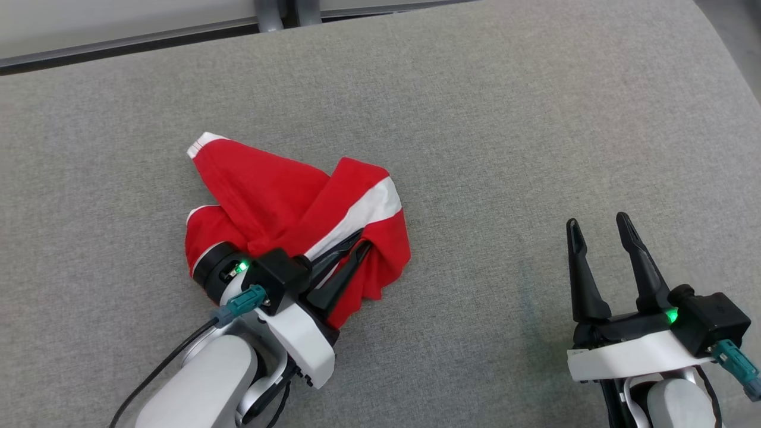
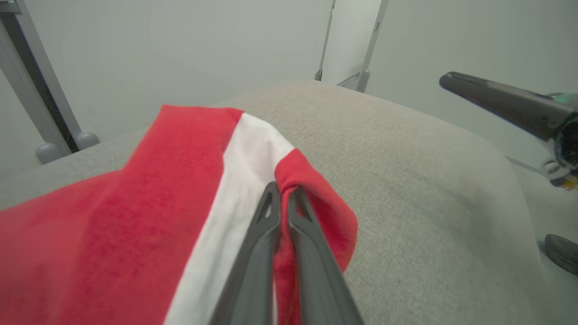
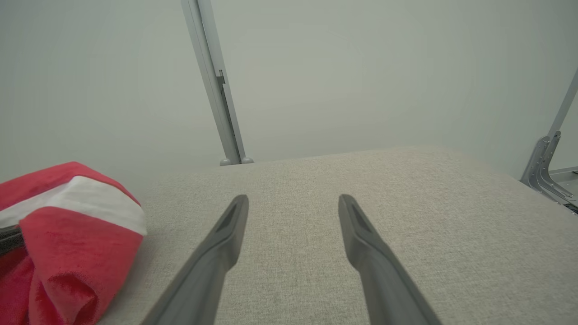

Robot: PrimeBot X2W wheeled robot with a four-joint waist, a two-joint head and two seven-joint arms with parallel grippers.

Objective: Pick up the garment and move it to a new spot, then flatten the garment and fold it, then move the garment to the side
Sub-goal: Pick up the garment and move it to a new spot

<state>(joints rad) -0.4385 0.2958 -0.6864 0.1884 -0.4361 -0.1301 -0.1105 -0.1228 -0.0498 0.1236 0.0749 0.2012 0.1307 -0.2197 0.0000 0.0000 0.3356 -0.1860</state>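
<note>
From the head camera: red garment with a white stripe, crumpled in a heap on the grey cloth-covered table, left of middle. Left claw pushed into the heap's near right side, fingers together, clamped on a fold of red cloth just below the stripe. Right claw well apart from the garment at the lower right, spread wide over bare table.

From the left wrist: a closer look at the grip. Two dark fingers pressed together, a thin ridge of red cloth pinched between them, white stripe just beside on the left. Heap lifted or resting at that point: cannot tell. Off to the right, one long finger of the right claw seen side-on. Below it, a dark rounded shape cut off at the border, hard to identify.

From the right wrist: own fingers wide apart over bare table, touching nothing. Garment's right end cut off at the left border, stripe on top, red fold hanging below. Beside it a dark sliver, too little shown to name. Beyond the table, a grey upright post against a pale wall, and a metal bracket at the right edge.

Hidden in the head view: garment's near left part under the left wrist and forearm; left claw's tips sunk in the cloth.
</note>
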